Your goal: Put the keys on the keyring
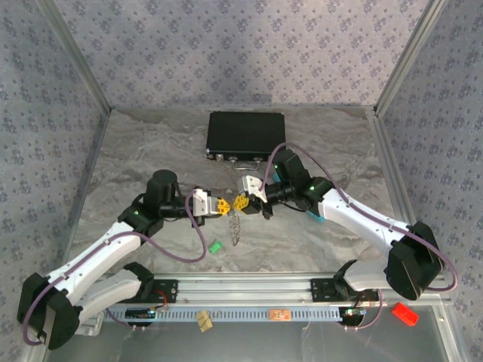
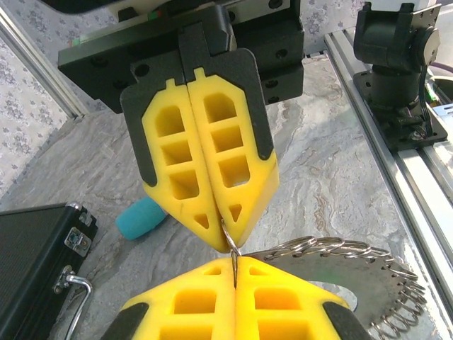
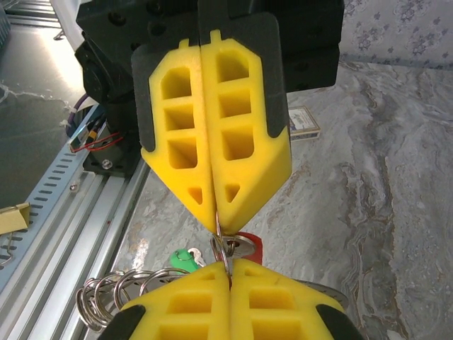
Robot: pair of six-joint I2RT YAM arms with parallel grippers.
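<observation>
Top external: left gripper (image 1: 223,205) and right gripper (image 1: 241,202) both clench the keyring (image 1: 235,228), black case (image 1: 245,133) behind.

Grey-blue patterned walls (image 1: 241,45) fill the top, left and right of frame, with aluminium posts (image 1: 75,56) at the corners. Grey marble-look desk (image 1: 136,151) mid frame, slotted aluminium rail (image 1: 249,285) along the bottom. Even light.

My arms (image 1: 98,260) are white with black joints; I see purple cables (image 1: 189,261) along them and yellow, hollowed fingers (image 2: 263,184).
</observation>
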